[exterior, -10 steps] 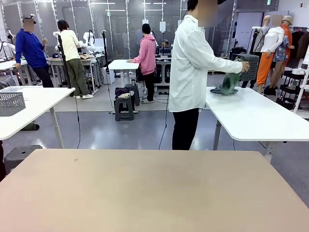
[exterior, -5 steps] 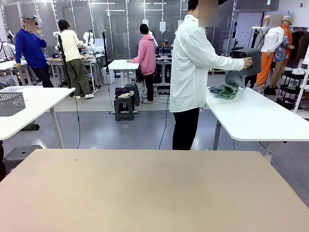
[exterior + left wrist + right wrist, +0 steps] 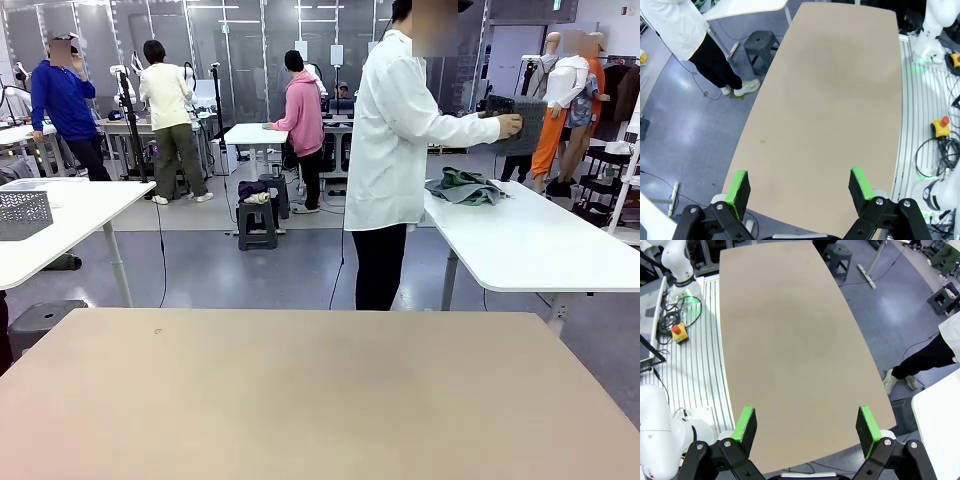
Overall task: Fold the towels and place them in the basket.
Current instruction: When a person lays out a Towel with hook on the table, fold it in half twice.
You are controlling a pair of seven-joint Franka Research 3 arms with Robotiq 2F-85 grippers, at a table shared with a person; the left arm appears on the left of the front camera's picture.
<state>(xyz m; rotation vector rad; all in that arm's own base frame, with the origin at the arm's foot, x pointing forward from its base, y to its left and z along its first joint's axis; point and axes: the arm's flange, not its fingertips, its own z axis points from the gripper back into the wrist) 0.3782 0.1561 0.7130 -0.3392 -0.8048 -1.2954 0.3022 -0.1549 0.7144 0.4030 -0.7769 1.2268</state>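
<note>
Left hand [image 3: 799,186] and right hand [image 3: 806,424] held high over bare tan counter [image 3: 300,400], fingers wide apart, nothing gripped: work judged not yet supplied. Beyond, grey-green cloth heap [image 3: 465,186] left loose on white counter [image 3: 540,250]; towels among it cannot be told. Basket [image 3: 532,135] held up by person [image 3: 395,130], clear of heap, likely for bringing over.

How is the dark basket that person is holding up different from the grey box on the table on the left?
The basket is dark charcoal, while the bin is pale grey. The basket is held in the air by the person's hand, far off on the right. The bin stands on a white table on the left. Both are boxy, and their sides look full of little holes.
</note>
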